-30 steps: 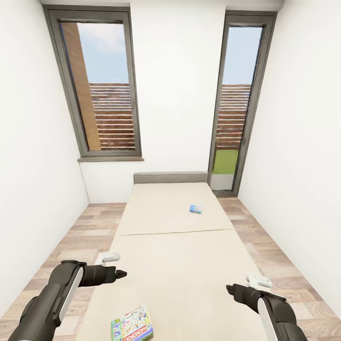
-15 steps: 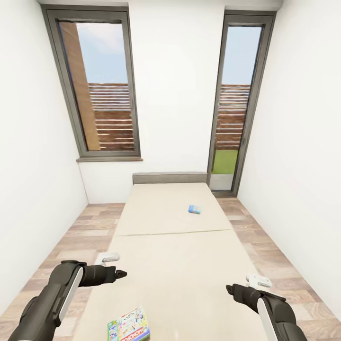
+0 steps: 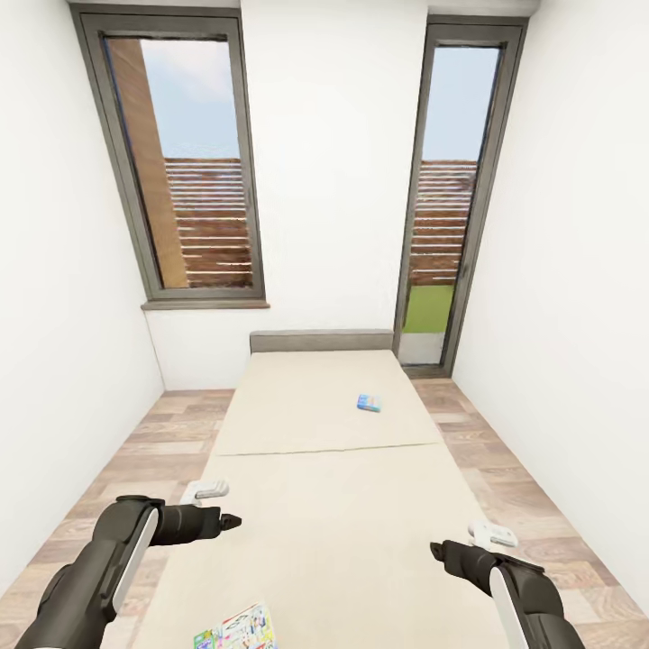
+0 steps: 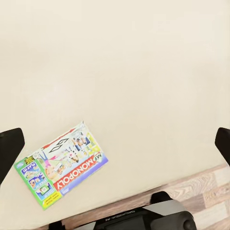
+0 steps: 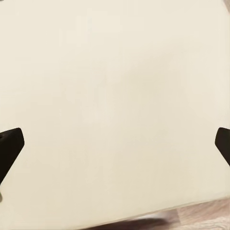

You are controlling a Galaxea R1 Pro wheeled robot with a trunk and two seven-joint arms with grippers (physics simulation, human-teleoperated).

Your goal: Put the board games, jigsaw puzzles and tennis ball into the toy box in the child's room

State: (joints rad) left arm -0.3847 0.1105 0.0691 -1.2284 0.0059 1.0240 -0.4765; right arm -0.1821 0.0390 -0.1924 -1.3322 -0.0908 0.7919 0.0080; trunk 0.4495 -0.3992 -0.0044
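From my head camera I look down the child's room: smooth white walls, a wood-plank floor [image 3: 126,451] and two tall dark-framed windows [image 3: 185,171]. The bed [image 3: 333,505] runs straight ahead, its beige mattress split by a seam into two parts, with a short grey headboard [image 3: 320,341] against the far wall. A small blue board game [image 3: 369,402] lies flat on the far part, towards my right. A larger board game [image 3: 236,629] with busy print and a green edge lies flat on the near part, cut by the lower edge of the picture. My left gripper [image 3: 233,520] and my right gripper [image 3: 435,547] hang over the mattress, well apart, holding nothing.

At my left wrist, both dark fingertips [image 4: 10,146] stand spread wide above the matte beige mattress [image 4: 124,72]. The Monopoly box [image 4: 61,166] lies flat, turned askew.

At my right wrist, my fingertips [image 5: 9,143] are likewise spread over plain beige mattress [image 5: 115,96], with a strip of plank floor [image 5: 201,218] at its edge.
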